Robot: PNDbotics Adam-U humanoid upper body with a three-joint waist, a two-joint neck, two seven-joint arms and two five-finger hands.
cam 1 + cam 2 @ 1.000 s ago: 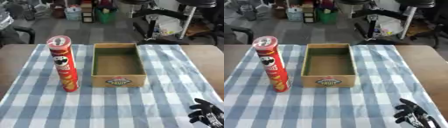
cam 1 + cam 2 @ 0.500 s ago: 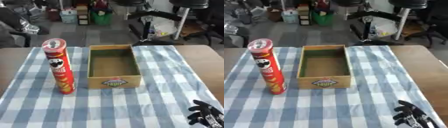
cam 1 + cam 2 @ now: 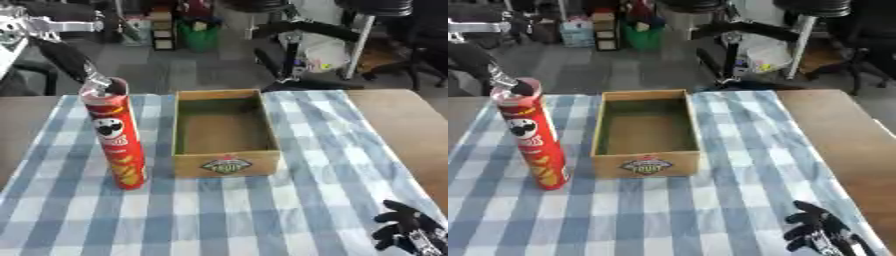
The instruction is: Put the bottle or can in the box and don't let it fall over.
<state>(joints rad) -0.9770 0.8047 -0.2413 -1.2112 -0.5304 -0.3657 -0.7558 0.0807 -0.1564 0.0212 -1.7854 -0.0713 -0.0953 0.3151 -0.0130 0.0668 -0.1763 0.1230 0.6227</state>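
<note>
1. we see a tall red can (image 3: 116, 137) standing upright on a blue and white checked cloth (image 3: 227, 215) that covers the middle of the tabletop (image 3: 411, 125).
2. the can is on the left side of the cloth, just beside the left wall of an open cardboard box (image 3: 225, 131) but not touching it as far as we can tell. it is outside the box.
3. the box sits near the middle of the cloth with its long side running away from us. its inside is bare, and a printed label shows on the near wall.
4. our left robot hand (image 3: 94, 80) comes in from the upper left on a dark arm and reaches the top rim of the can. dark fingers (image 3: 521, 88) lie at the lid on its far side. whether they are curled round the rim or only touching it, we cannot tell.
5. our right robot hand (image 3: 820, 232) shows in the lower right corner, low over the near edge of the cloth. its black fingers are spread and relaxed, holding nothing, well apart from both the can and the box.
6. bare brown tabletop shows to the right of the cloth and at the far left.
7. behind the tabletop is a floor (image 3: 184, 70) with chairs and stacked things too blurred for us to name.
</note>
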